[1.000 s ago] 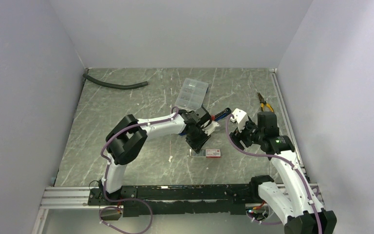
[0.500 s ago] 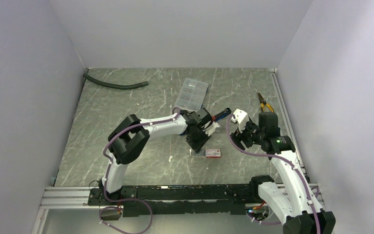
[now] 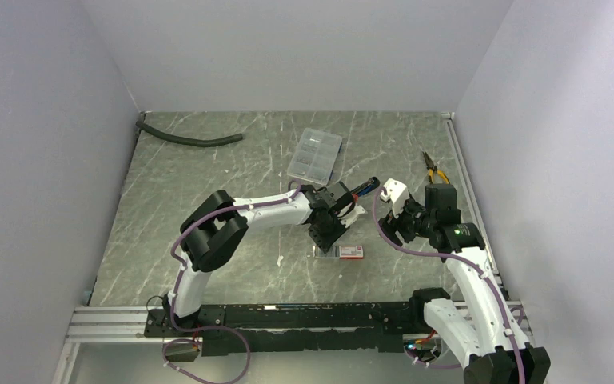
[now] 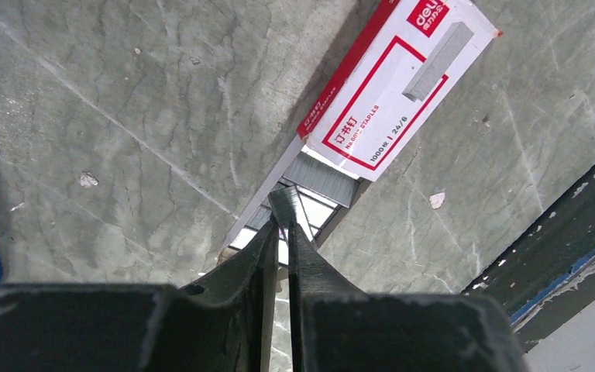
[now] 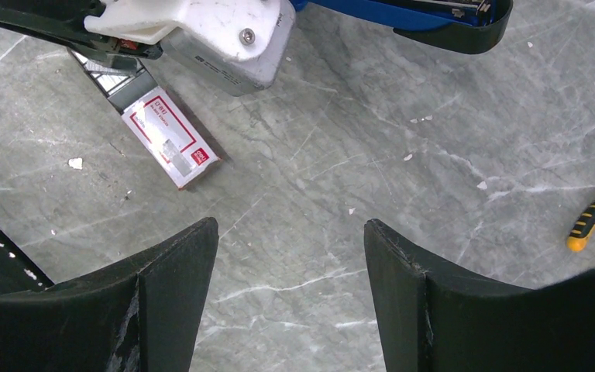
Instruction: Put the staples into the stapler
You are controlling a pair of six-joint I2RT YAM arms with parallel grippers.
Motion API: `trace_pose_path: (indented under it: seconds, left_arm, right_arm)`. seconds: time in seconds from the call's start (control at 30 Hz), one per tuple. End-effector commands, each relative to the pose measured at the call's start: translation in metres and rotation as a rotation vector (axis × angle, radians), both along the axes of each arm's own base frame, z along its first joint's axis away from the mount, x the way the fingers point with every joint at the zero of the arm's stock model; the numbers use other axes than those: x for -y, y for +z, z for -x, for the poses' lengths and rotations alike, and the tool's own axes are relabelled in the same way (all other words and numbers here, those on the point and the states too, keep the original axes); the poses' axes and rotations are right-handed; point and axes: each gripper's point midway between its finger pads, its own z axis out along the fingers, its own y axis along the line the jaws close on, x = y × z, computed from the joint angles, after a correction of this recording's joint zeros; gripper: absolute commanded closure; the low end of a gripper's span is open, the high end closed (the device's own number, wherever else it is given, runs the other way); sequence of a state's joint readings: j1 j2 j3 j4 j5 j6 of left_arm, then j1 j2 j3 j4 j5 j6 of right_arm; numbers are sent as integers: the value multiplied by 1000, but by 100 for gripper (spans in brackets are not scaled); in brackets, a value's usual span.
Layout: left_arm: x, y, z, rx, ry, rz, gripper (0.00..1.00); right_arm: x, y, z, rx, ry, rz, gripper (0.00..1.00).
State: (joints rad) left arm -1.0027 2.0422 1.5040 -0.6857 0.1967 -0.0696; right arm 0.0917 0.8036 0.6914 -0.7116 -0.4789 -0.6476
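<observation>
Our left gripper point(image 4: 282, 229) pinches 1 strip of staples point(image 4: 285, 204) at the mouth of the staple box point(image 4: 391, 85). Our right gripper point(image 5: 290, 256) hangs open, empty. The blue stapler point(image 3: 365, 188) is not yet loaded, we judge.

Brand, red end of box point(image 4: 387, 93): "deli" in white letters.
Name, inside the red frame on the box top: 订书钉.
Line under the name: small capitals ending in "STAPLES"; the first word is unclear.
Count and size, beside that: "1000枚 | 24/6".
Red side strip of box: fine white print, too small to read.
Right wrist view, box point(image 5: 170, 136): red print, unreadable.
</observation>
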Motion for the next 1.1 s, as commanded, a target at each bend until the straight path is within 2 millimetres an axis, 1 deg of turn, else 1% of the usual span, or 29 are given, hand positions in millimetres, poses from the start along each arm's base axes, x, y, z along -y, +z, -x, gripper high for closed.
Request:
trace_pose_path:
  seconds: [0.0, 0.2, 0.3, 0.53, 0.67, 0.77, 0.87, 0.97, 1.07]
  left_arm:
    - [6, 4, -5, 18, 20, 2, 86]
    - [6, 7, -6, 23, 18, 4, 92]
    - [6, 9, -6, 26, 17, 10, 97]
    - [8, 20, -7, 44, 11, 31, 97]
    - [8, 33, -8, 66, -8, 58, 98]
    - [7, 45, -9, 94, -24, 86, 97]
    - [6, 56, -5, 101, -52, 121, 97]
    - [9, 67, 3, 79, -75, 177, 97]
    - [9, 76, 12, 22, -96, 234, 97]
  right_arm:
    - [-3, 6, 0, 17, 21, -14, 28]
    - [-2, 5, 0, 13, 19, -15, 28]
    - [-2, 5, 0, 12, 18, -14, 28]
    - [-2, 7, -1, 18, 14, -17, 28]
    - [-3, 12, -3, 34, 6, -27, 28]
    - [-7, 23, -4, 46, 3, -62, 27]
    - [-18, 41, -6, 56, 16, -130, 27]
    - [-31, 62, -7, 99, 71, -197, 27]
    - [-41, 80, -4, 155, 158, -225, 27]
